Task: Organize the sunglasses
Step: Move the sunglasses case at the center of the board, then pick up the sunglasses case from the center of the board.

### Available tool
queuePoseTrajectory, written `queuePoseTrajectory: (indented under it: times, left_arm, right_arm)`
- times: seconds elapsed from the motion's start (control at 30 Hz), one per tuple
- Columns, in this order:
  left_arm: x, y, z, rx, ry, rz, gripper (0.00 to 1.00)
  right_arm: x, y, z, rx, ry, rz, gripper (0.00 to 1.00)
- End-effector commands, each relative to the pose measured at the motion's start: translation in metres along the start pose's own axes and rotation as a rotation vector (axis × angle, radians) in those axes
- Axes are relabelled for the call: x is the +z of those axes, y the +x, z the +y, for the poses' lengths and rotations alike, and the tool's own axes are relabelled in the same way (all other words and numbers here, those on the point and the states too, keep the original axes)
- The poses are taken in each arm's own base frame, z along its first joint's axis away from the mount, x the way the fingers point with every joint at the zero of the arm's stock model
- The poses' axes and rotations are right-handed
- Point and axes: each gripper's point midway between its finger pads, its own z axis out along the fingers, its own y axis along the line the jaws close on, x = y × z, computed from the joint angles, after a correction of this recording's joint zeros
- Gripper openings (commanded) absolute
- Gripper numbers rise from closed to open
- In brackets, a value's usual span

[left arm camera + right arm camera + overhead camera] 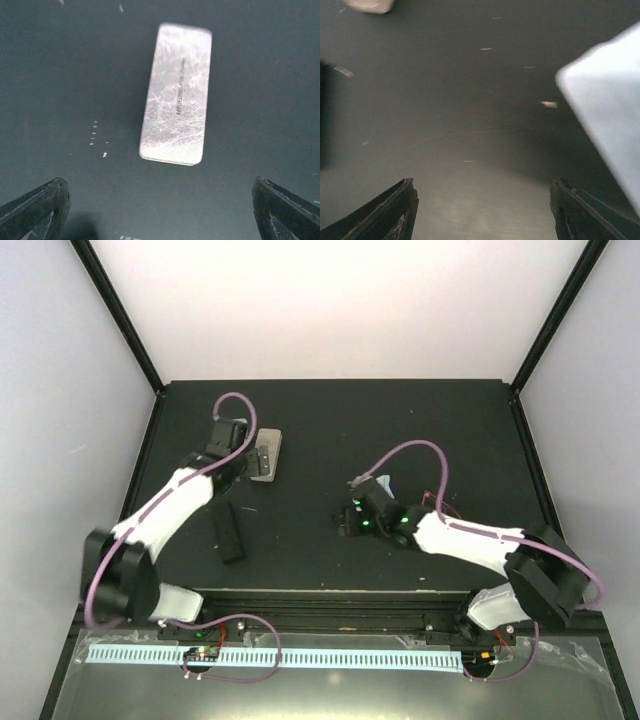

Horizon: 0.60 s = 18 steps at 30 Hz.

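**Empty grippers, glasses barely seen**

On the dark table (330, 420), the left gripper (157, 190) hangs spread and empty over the beige case (176, 95). The right gripper (482, 187), also spread, holds nothing beside a pale blue cloth (610, 110). The top view shows the black case (230, 530) and thin red strokes by the right forearm, probably the red sunglasses (450, 510); the black pair is nowhere clear. Likely light, easily bent: pinch the bridge gently.
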Motion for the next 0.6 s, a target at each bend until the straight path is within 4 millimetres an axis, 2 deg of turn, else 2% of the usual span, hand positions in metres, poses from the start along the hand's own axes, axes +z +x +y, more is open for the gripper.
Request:
queuePoseTrajectory:
  times: [0.0,0.13,0.23,0.33,0.43,0.57]
  left_arm:
    - [-0.072,-0.012,0.022,-0.121,0.012,-0.194,0.99]
    - [-0.141,-0.017,0.035,-0.15,0.08,-0.396,0.99]
    - [-0.184,-0.013,0.047,-0.16,0.109,-0.538,0.99]
    - [-0.222,-0.007,0.059,-0.161,0.113,-0.635,0.99]
    - [-0.238,0.001,0.065,-0.155,0.111,-0.651,0.99]
    - [-0.245,0.01,0.062,-0.158,0.154,-0.642,0.99]
  right_arm:
    - [0.011,0.005,0.064,-0.179,-0.013,0.014,0.74]
    - [0.029,0.023,0.135,-0.315,-0.057,0.049,0.75]
    - [0.044,0.035,0.185,-0.41,-0.073,0.054,0.76]
    - [0.064,0.043,0.219,-0.471,-0.063,0.067,0.77]
    - [0.081,0.051,0.243,-0.504,-0.057,0.072,0.78]
    - [0.105,0.058,0.261,-0.526,-0.023,0.061,0.81]
